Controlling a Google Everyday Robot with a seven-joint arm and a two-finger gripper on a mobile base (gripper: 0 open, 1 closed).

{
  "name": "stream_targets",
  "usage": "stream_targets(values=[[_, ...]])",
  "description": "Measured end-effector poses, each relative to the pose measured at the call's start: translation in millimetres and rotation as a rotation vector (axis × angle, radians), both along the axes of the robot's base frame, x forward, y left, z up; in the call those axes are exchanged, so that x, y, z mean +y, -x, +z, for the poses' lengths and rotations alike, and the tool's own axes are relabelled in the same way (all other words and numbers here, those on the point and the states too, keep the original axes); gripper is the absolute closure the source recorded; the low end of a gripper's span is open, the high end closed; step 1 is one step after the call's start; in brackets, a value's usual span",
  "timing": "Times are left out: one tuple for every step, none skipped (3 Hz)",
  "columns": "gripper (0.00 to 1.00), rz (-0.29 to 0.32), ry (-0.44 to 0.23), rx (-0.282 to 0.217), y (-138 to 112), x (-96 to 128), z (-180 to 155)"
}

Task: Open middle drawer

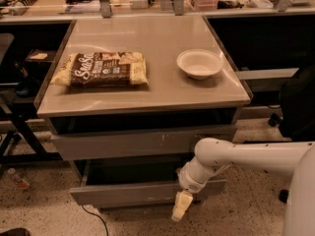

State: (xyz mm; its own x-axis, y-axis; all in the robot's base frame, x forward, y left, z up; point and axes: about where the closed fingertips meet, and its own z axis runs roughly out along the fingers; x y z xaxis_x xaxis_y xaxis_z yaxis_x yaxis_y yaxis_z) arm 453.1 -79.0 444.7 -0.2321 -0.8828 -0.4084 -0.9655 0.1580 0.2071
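Observation:
The middle drawer is the plain gray face low on the cabinet. It stands pulled out partway, with a dark gap above it. Above it is the bigger gray drawer face with white scratch marks. My gripper is cream-coloured and hangs on the white arm from the right. It points down at the right part of the middle drawer's front, reaching just below the lower edge of the face. It holds nothing that I can see.
On the cabinet top lie a brown snack bag and a white bowl. A black chair stands at the right and a dark table frame at the left. A cable runs on the speckled floor.

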Motion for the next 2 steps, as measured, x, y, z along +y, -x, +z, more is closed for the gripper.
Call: stream_targets(values=[[0.0, 0.005, 0.026, 0.021, 0, 2, -17], [0.0, 0.013, 0.077, 0.072, 20, -7, -34]])
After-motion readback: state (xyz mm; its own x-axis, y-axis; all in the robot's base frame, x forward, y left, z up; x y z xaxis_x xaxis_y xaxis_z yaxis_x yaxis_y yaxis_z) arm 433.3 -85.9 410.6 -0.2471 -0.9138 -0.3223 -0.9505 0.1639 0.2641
